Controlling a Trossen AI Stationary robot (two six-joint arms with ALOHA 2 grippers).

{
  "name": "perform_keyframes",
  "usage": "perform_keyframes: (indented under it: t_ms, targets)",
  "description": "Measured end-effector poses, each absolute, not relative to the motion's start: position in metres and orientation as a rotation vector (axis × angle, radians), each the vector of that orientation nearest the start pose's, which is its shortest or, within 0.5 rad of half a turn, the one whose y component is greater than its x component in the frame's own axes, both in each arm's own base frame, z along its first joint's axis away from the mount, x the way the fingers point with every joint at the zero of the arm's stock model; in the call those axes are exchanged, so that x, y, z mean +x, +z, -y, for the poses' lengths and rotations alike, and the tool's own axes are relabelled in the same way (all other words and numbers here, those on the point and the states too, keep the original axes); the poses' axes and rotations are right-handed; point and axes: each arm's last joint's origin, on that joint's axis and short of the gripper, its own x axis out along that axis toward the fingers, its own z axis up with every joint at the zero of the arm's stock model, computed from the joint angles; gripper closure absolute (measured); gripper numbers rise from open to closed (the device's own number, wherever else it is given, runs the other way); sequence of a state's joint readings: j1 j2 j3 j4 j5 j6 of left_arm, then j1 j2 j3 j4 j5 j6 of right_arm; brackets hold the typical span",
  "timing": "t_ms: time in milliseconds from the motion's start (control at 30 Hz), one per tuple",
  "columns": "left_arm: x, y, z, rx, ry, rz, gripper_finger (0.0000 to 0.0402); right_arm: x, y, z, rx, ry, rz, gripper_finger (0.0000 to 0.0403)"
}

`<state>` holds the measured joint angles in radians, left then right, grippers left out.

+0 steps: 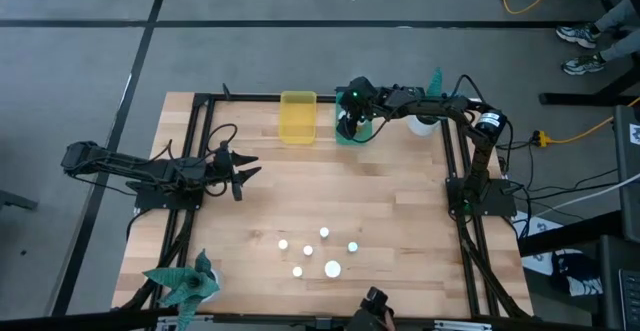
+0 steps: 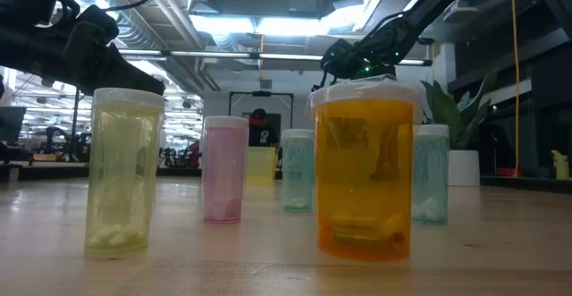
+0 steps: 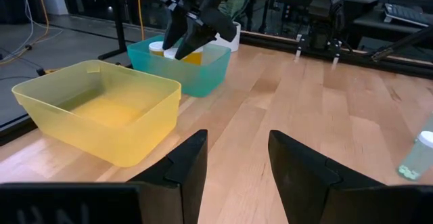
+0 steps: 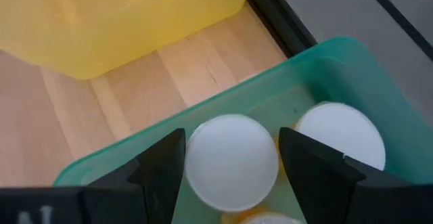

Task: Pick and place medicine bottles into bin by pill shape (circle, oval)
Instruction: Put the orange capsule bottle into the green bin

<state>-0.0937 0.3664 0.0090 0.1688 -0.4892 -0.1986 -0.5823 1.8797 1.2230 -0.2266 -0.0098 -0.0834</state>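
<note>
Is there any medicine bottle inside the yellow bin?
No, the left wrist view shows the yellow bin holding nothing, while white-capped bottles sit in the teal bin.

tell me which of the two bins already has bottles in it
The teal-green bin, not the yellow bin, which looks empty. The right end effector hangs over the teal one, with white-capped bottles standing inside.

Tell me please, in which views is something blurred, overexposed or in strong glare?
Low view: the ceiling lights blow out to white, and the room behind the bottles is soft while the orange bottle is sharp. Right wrist view: the white caps in the teal bin look slightly soft. Left wrist view: the yellow bin is sharp. High view: even light, no glare.
</note>
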Motion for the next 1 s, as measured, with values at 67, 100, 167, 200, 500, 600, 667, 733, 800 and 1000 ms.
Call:
perform_keyframes:
  t_ms: [67, 100, 167, 200, 500, 600, 667, 733, 800, 1000]
  targets:
    - [0.116, 0.151, -0.003, -0.141, 0.411, -0.142, 0.0252, 0.329, 0.182, 0.217, 0.181, -0.504, -0.871, 0.0162]
    - [0.116, 0.151, -0.003, -0.141, 0.411, -0.142, 0.0252, 0.331, 0.185, 0.218, 0.177, -0.51, -0.867, 0.0162]
    - [0.116, 0.151, -0.003, -0.141, 0.411, -0.142, 0.0252, 0.334, 0.195, 0.22, 0.175, -0.513, -0.864, 0.0162]
    - [0.116, 0.151, -0.003, -0.141, 0.411, -0.142, 0.0252, 0.335, 0.201, 0.221, 0.179, -0.514, -0.871, 0.0162]
    - [0.116, 0.151, -0.003, -0.14, 0.411, -0.143, 0.0252, 0.333, 0.25, 0.191, 0.455, -0.46, -1.156, 0.0162]
    - [0.116, 0.151, -0.003, -0.14, 0.411, -0.144, 0.0252, 0.335, 0.254, 0.157, 0.464, -0.397, -1.266, 0.0162]
    - [0.116, 0.151, -0.003, -0.14, 0.411, -0.144, 0.0252, 0.338, 0.256, 0.131, 0.449, -0.356, -1.329, 0.0162]
    - [0.116, 0.151, -0.003, -0.14, 0.411, -0.144, 0.0252, 0.342, 0.261, 0.103, 0.411, -0.308, -1.355, 0.0162]
    - [0.116, 0.151, -0.003, -0.14, 0.411, -0.145, 0.0252, 0.348, 0.265, 0.072, 0.351, -0.235, -1.359, 0.0162]
    - [0.116, 0.151, -0.003, -0.14, 0.411, -0.145, 0.0252, 0.354, 0.271, -0.022, 0.163, -0.009, -1.348, 0.0162]
